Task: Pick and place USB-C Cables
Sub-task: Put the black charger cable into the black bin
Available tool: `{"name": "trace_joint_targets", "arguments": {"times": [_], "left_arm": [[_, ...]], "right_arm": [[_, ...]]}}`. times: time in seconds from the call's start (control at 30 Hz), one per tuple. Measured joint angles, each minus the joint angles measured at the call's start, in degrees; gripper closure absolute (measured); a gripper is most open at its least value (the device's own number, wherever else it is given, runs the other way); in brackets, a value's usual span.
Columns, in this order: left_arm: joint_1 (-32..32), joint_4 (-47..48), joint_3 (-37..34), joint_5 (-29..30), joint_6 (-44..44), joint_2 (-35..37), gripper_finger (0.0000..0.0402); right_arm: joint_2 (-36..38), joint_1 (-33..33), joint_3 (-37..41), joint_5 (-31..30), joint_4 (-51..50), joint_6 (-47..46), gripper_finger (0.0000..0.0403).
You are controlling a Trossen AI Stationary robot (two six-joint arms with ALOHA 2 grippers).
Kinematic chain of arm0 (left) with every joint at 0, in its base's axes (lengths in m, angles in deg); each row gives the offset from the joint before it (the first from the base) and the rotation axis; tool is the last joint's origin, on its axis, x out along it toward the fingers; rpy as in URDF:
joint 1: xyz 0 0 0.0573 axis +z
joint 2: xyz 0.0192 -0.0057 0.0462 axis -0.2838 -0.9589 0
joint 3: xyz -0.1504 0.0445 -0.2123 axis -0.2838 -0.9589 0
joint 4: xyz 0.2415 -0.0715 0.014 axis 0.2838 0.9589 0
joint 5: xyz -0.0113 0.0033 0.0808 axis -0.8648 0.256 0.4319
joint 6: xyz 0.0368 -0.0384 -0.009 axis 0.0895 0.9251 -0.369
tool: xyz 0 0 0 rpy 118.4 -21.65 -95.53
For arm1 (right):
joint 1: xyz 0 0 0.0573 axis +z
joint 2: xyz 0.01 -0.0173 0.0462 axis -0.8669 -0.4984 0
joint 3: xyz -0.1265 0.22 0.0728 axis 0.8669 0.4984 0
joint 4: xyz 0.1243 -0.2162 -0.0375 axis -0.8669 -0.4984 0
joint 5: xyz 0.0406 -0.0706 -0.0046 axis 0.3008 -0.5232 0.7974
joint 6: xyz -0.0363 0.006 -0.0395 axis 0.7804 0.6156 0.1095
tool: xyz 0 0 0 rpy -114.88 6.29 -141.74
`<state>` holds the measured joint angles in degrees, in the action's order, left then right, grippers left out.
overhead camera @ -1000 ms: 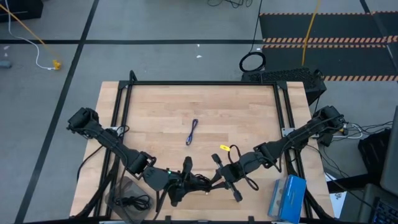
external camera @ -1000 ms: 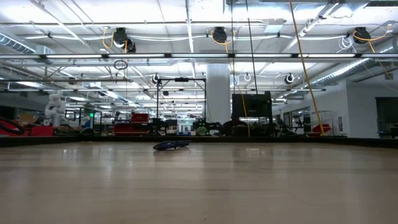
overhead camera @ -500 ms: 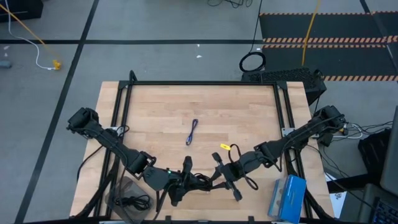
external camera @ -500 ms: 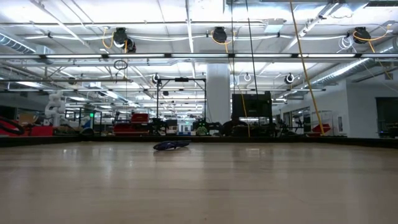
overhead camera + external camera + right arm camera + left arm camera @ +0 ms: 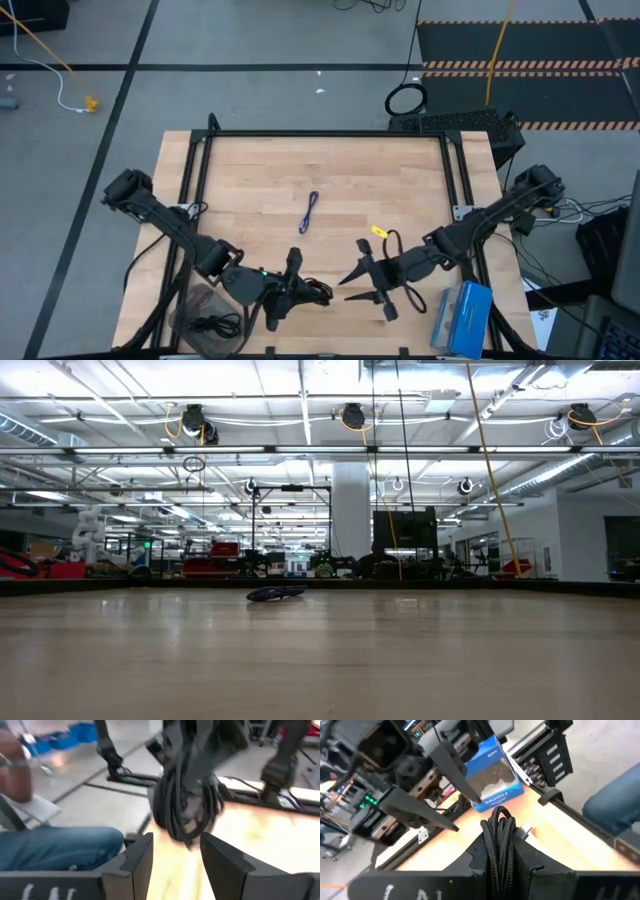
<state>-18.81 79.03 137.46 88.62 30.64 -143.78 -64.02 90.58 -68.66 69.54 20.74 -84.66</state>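
My left gripper, near the table's near edge, is shut on a bundle of black USB-C cable, also seen in the left wrist view. My right gripper is open just to the right of the bundle, fingers pointing at it without touching; the bundle hangs ahead of its fingers. The purple-blue cable lies flat at mid-table and also shows in the low view. Another black cable lies in a clear tray at the near left corner. My left gripper pinches the black bundle's gathered loops between its two fingers. The fingers come level from the table's left. The looped end sticks out beyond the fingertips, and the rest hangs below them, above the wood.
A blue box stands at the table's near right edge. A black frame runs round the table. A thick black cable ring lies on the floor beyond. A person's leg in jeans shows beside the table.
My right gripper has drawn back toward the table's right edge, away from the black bundle. My left gripper has shifted a little toward the left with the bundle still in its fingers.
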Motion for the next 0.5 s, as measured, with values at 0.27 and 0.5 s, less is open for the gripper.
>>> {"name": "trace_joint_targets", "arguments": {"times": [0.27,0.5], "left_arm": [[-3.4,12.3,0.1,1.3,13.9,3.6,0.0357],[-7.9,26.1,0.0,1.3,28.3,6.2,0.0357]], "right_arm": [[5.1,2.9,0.0,-4.0,-11.6,-7.6,0.0246],[6.5,5.4,0.0,-6.7,-19.6,-10.8,0.0246]]}}
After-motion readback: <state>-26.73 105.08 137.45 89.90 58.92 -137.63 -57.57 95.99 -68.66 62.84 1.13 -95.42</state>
